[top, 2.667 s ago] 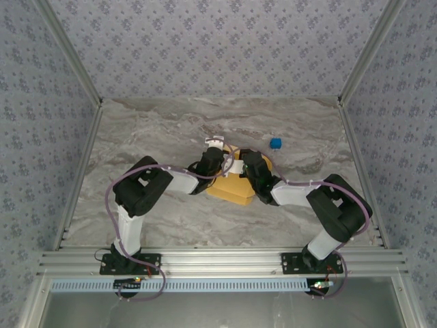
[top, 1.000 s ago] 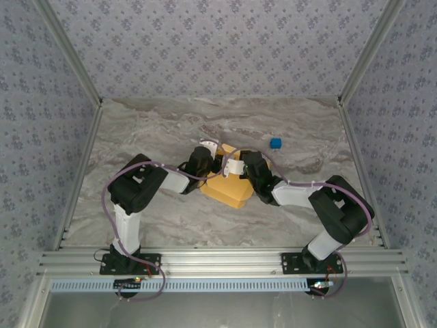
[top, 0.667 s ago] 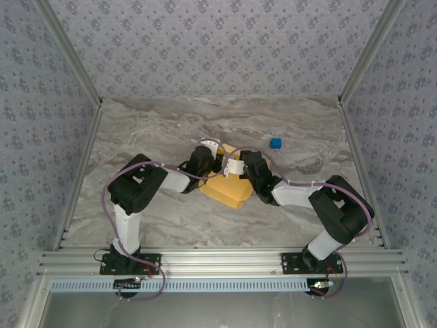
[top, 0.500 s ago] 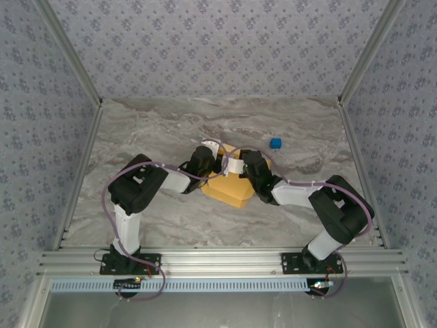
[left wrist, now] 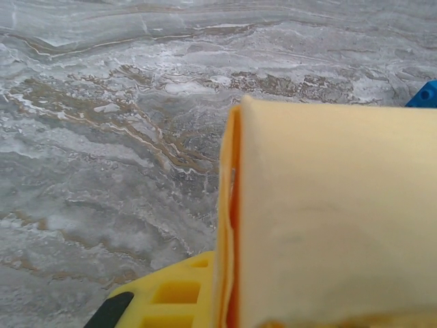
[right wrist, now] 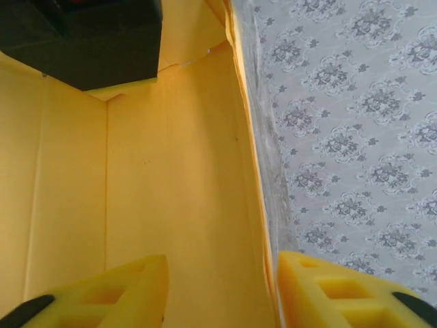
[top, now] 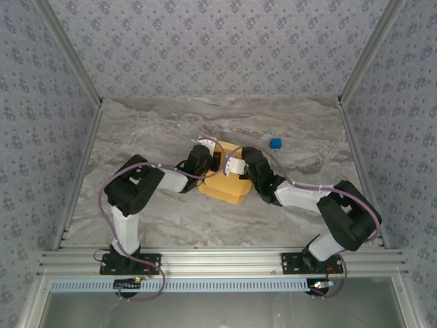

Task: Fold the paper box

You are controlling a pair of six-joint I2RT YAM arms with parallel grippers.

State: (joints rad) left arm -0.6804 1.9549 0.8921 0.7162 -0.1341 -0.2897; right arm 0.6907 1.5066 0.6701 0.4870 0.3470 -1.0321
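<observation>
The paper box (top: 222, 186) is yellow-orange card, half-formed, lying on the marble table between both arms. My left gripper (top: 210, 152) is shut on one upright wall of the box (left wrist: 328, 219); one yellow finger (left wrist: 171, 294) presses the card's left face and the other is hidden behind it. My right gripper (right wrist: 222, 287) is open over the box's inside (right wrist: 177, 171). The side wall's edge (right wrist: 263, 260) stands between its fingers, close to the right finger (right wrist: 341, 294), with a wide gap to the left one.
A small blue object (top: 275, 143) lies on the table behind and to the right of the box, also at the edge of the left wrist view (left wrist: 427, 96). Patterned walls enclose the table (top: 150, 130) on three sides.
My right gripper has opened and released the box wall. My left gripper has closed on its wall. The box has shifted slightly left and flattened a little.
</observation>
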